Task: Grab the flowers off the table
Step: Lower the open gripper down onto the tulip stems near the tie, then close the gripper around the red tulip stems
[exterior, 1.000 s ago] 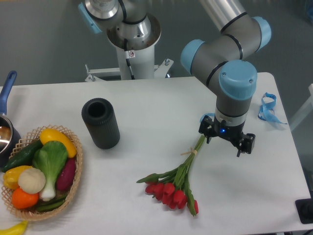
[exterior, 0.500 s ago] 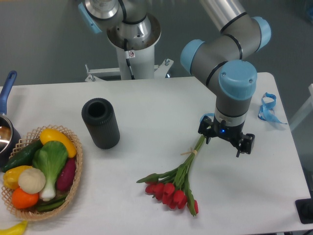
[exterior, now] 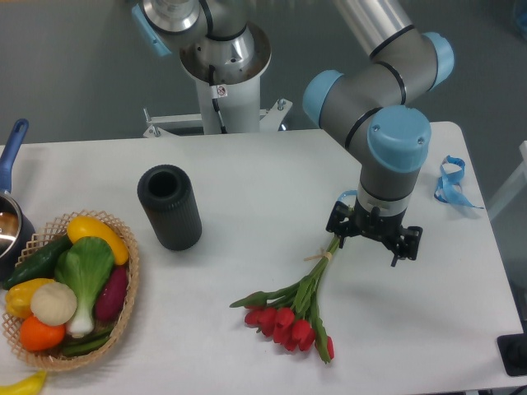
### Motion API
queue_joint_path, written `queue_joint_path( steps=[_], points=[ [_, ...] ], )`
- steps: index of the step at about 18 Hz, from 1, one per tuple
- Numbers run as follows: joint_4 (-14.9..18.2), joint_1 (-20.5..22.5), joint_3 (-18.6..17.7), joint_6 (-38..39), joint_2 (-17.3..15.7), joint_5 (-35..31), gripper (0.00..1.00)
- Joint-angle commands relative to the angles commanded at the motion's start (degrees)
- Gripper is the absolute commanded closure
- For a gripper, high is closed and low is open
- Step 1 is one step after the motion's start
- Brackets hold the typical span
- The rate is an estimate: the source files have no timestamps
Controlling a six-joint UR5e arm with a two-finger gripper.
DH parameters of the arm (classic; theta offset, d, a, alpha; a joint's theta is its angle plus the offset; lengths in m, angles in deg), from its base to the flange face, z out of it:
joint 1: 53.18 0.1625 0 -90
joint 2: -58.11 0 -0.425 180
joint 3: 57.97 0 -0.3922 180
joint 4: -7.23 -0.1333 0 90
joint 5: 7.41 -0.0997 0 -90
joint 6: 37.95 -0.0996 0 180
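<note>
The flowers (exterior: 290,319), red tulips with long green stems tied by a tan band, lie flat on the white table (exterior: 255,181) at front centre-right, heads toward the front edge. Their stem ends point up and right. My gripper (exterior: 373,234) hangs pointing down over those stem ends, its left finger (exterior: 339,224) right beside the stem tips. The jaws stand wide apart and open, and I see nothing held between them. The white table shows in the space between the fingertips.
A black cylinder vase (exterior: 169,206) stands left of centre. A wicker basket (exterior: 125,306) of vegetables sits at the left front, beside a pot with a blue handle (exterior: 10,150). A blue ribbon (exterior: 450,183) lies at the right edge. The arm's base (exterior: 222,66) is behind.
The gripper has shifted slightly left and toward the front, closer to the stem ends. The flowers have not moved.
</note>
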Motion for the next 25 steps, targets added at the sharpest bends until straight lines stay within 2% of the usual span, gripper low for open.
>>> queue_joint_path(
  steps=[3, 5, 6, 7, 11, 14, 23, 24, 25],
  points=[
    [-1.2, -2.0, -1.7, 1.7, 1.1, -0.6, 0.0],
    [-7.5, -2.4, -4.1, 2.3, 1.0, -0.6, 0.0],
    [-9.8, -2.7, -5.8, 2.2, 1.1, -0.7, 0.0],
    [-10.7, -2.9, -6.9, 2.1, 1.1, -0.6, 0.0],
    [-10.5, -3.7, -10.1, 1.9, 1.3, -0.7, 0.0],
    [-10.4, -3.8, -11.1, 1.9, 2.0, -0.7, 0.0],
    [-11.2, -5.3, -9.8, 2.5, 6.2, -0.4, 0.0],
    [-11.2, -5.5, -9.7, 2.5, 6.9, -0.4, 0.06],
    [-11.2, -5.5, -9.4, 2.5, 7.5, -0.4, 0.28]
  ],
)
